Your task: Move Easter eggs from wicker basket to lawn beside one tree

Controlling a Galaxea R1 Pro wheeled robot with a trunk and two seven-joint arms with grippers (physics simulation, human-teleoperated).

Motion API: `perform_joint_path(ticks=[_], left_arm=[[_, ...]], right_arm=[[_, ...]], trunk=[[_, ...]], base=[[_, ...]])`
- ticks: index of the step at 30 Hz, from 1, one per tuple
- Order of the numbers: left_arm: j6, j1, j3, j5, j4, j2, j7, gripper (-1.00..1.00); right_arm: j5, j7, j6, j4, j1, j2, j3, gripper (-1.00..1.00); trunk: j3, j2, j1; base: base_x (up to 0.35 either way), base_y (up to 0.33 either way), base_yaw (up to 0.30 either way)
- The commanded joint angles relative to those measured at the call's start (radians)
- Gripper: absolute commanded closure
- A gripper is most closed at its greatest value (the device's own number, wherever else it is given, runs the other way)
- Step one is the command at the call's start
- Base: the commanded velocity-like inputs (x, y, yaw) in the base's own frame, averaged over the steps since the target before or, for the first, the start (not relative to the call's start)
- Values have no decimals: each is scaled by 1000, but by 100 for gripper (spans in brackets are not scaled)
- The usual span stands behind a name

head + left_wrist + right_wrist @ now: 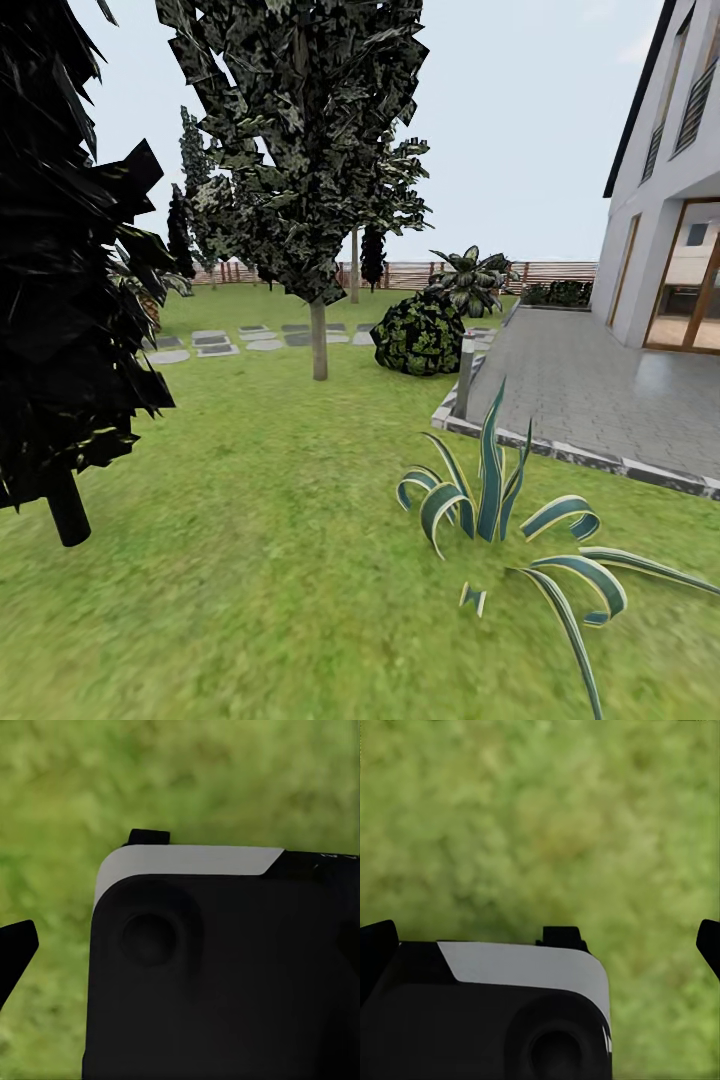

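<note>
Green lawn [250, 560] open ahead — paved patio [600, 390] edging right, dark cypress [60, 300] left, hands open and empty.

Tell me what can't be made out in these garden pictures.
- Dark tree at the head view's left: its top and left side are cut off by the picture's edges.
- House, head view: cut off by the right edge; blurry beyond the glass door.
- Fence, head view: too far off for detail.
- Lawn in both wrist views: blurred, partly covered by the robot's dark body.
</note>
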Motion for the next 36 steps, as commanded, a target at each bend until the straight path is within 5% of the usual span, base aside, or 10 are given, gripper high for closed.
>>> perform_joint_path(ticks=[1, 11, 36], left_arm=[[-1, -1, 8, 1, 0, 0, 0, -100], [-1, -1, 7, 1, 0, -1, 0, -100], [-1, -1, 8, 1, 2, 0, 0, -100]], right_arm=[[0, 0, -3, 1, -1, 0, -1, -100], [1, 0, -3, 1, -1, 1, 0, -100], [-1, -9, 6, 4, -3, 5, 0, -100]], trunk=[[-1, -1, 0], [-2, -1, 0], [-23, -1, 0]], base=[[0, 0, 0], [0, 0, 40], [15, 0, 255]])
